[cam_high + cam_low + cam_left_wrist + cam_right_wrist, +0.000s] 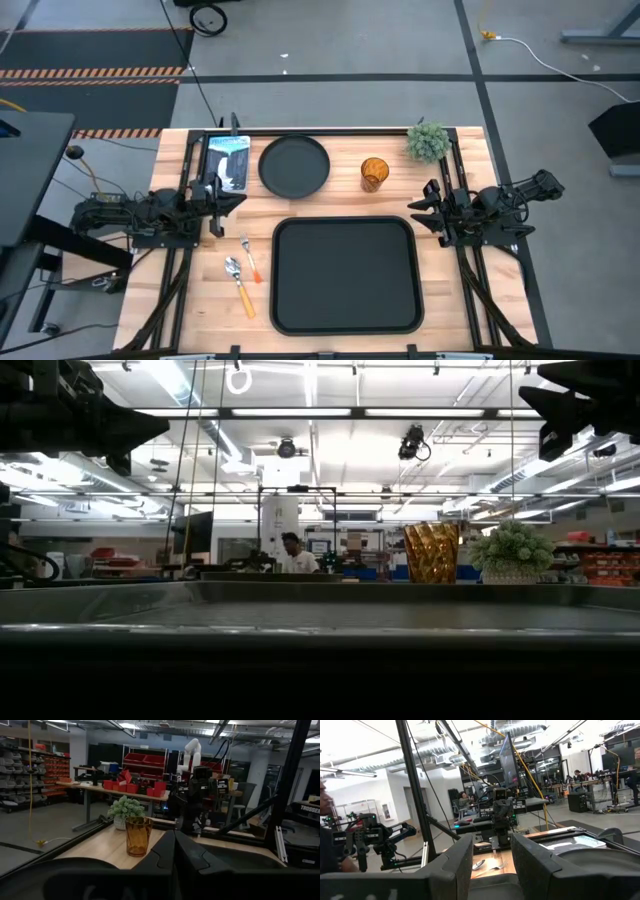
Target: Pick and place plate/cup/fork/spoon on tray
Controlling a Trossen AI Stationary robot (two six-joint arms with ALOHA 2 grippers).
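Four items wait outside the tray [345, 322], which sits bare in front of me at the table's middle, ready to receive them. I see the plate [294, 165] just behind the tray's far-left corner and the cup [374, 174] standing upright behind its far-right part, near a small potted plant [428, 141] at the back corner. The spoon [238, 284] and fork [250, 259] lie side by side on the wood left of the tray, handles pointing toward the near edge, so I judge them the left arm's job and the cup the right arm's.

My left gripper [237, 201] hovers at the left edge, pointing inward, beside a book or magazine; in its wrist view the fingers [172, 851] meet at the tips, pressed together on nothing. My right gripper [416, 211] hovers at the right edge, facing inward, its fingers [532, 855] parted with a clear gap and nothing between them, which suits an approach to the cup. Nothing is on the tray yet, so I reckon the task is at its start.
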